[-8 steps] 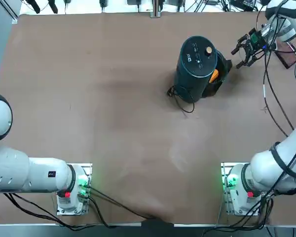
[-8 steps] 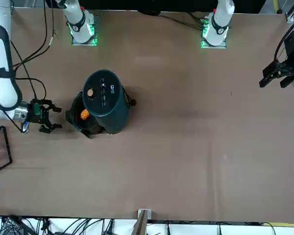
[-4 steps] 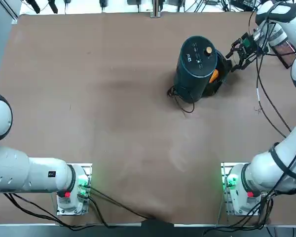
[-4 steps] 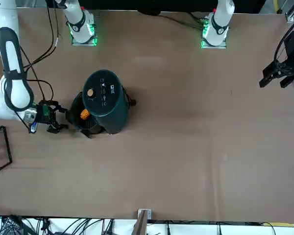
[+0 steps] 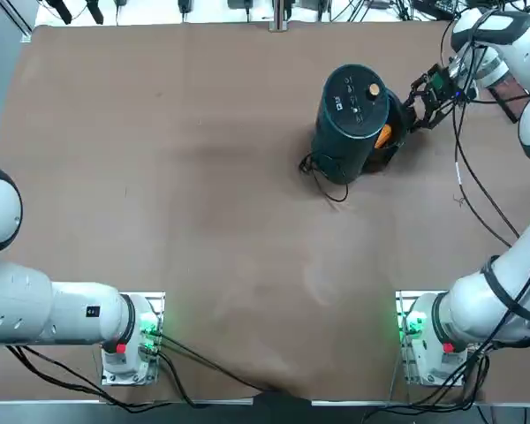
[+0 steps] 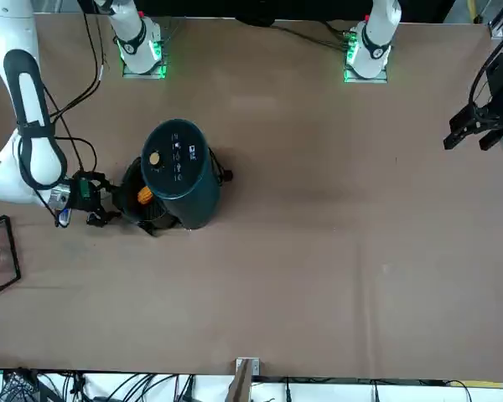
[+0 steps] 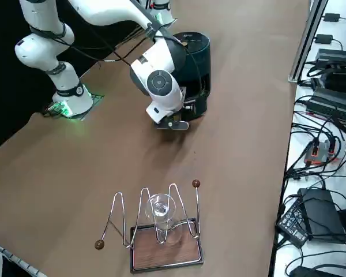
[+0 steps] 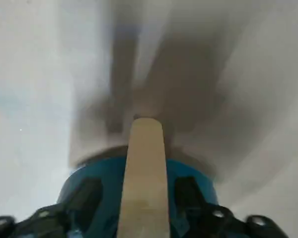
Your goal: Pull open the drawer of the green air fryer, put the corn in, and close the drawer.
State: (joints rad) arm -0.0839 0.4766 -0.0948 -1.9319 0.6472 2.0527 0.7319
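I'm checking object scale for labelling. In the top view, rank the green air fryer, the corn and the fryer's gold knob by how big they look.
1. green air fryer, by far the largest.
2. corn, only partly visible in the open drawer.
3. gold knob, slightly smaller than the corn's visible part, though close.

The right tool is at the drawer.

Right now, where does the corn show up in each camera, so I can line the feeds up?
Top view: the corn lies in the open drawer, right of the green air fryer, beside the right gripper.
Front view: corn left of the fryer.
Right side view: hidden behind the arm.
Right wrist view: not in it.
Shared landmark: the fryer's gold knob.
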